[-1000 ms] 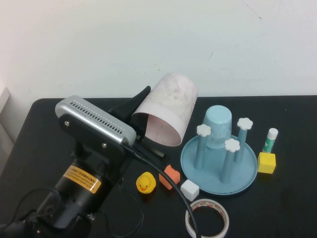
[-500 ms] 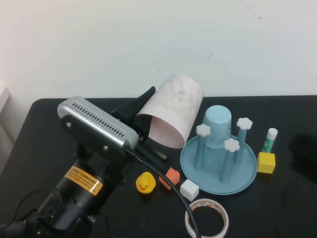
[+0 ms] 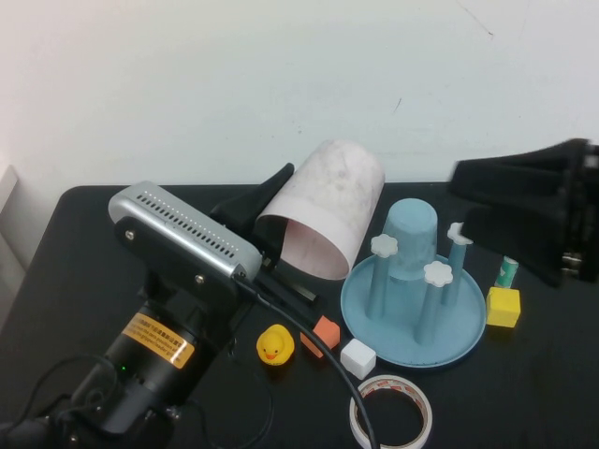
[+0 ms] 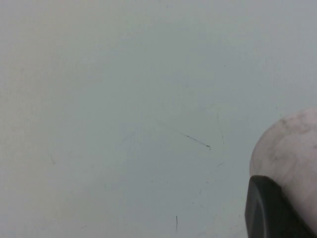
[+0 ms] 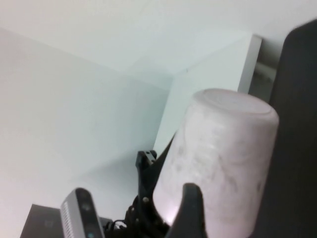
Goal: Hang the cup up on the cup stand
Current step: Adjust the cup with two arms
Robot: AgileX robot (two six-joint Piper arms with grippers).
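Note:
The pale pink cup (image 3: 323, 206) hangs tilted above the table, its mouth facing down and toward me, left of the cup stand (image 3: 463, 327). My left gripper (image 3: 267, 234) is shut on the cup's rim; in the left wrist view one dark finger (image 4: 267, 210) lies against the cup (image 4: 292, 144). My right gripper (image 3: 460, 198) reaches in from the right, open and well above the stand's white-capped pegs (image 3: 437, 274), apart from the cup. In the right wrist view the cup (image 5: 223, 158) shows behind one dark finger (image 5: 190, 213).
A light blue cup (image 3: 412, 238) sits upside down on a peg. A yellow duck (image 3: 276, 344), orange block (image 3: 321, 332), white cube (image 3: 357, 358) and tape roll (image 3: 391, 412) lie in front. A yellow cube (image 3: 504, 307) and glue stick (image 3: 507, 273) stand at the right.
My right gripper has come into view from the right, open, up to the stand. The left gripper has barely moved the cup.

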